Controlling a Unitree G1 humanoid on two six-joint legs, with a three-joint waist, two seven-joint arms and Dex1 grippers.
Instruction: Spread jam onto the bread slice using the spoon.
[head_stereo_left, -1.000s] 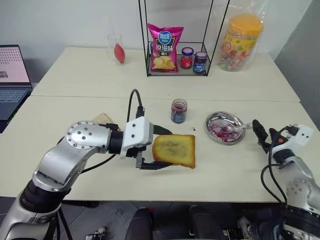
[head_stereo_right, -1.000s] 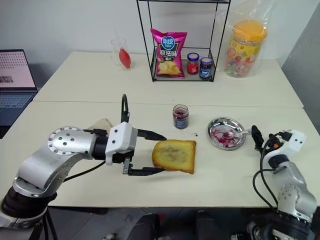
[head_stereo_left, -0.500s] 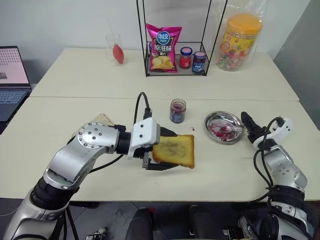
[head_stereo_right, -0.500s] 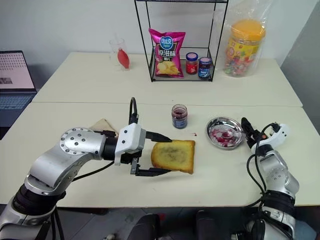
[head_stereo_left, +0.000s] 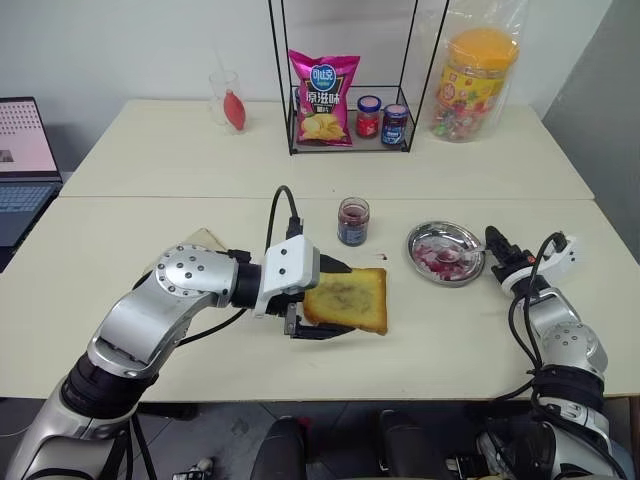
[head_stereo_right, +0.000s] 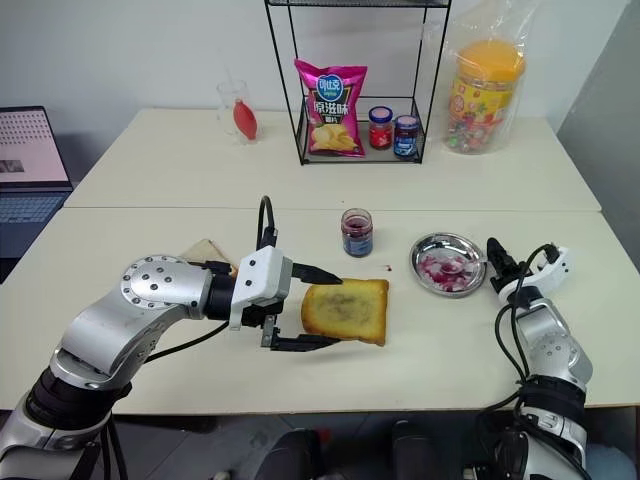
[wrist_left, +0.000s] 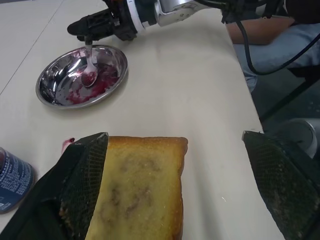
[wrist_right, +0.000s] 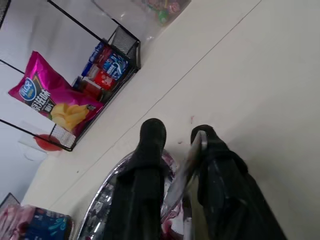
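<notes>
Right gripper (head_stereo_left: 497, 244) sits at the right rim of the dish (head_stereo_left: 420, 240), fingers nearly together with the spoon (wrist_left: 89, 67) handle between them. In the right wrist view the handle lies against one finger (wrist_right: 212, 150), with a gap still showing to the other, so I can't confirm a firm pinch. Spoon bowl rests inside the dish among the red-purple smears; the handle runs out over the rim to the gripper.

Left gripper (head_stereo_left: 335, 298) is spread wide, straddling the left edge of the bread (head_stereo_left: 347, 301). One finger (wrist_left: 82, 180) is against the slice's side, the other well clear of the opposite side. It brackets the bread without clamping it. Bread lies flat on the table (head_stereo_left: 150, 230), front centre, golden face up with a faint darker patch in the middle.

Jam jar (head_stereo_left: 352, 221) stands upright, open, just behind the bread and left of the dish, touching neither. A small red drip marks the table between jar and bread.

Behind the left arm, a corner of a paler slice (head_stereo_left: 204, 237) pokes out. At the far side of the table: wire rack (head_stereo_left: 345, 75) with a chip bag (head_stereo_left: 322, 84) and two small lidded jars (head_stereo_left: 381, 116), a candy tub (head_stereo_left: 475, 85) to the right, and a glass (head_stereo_left: 226, 97) to the left. Laptop (head_stereo_left: 25, 160) at the far left edge.
</notes>
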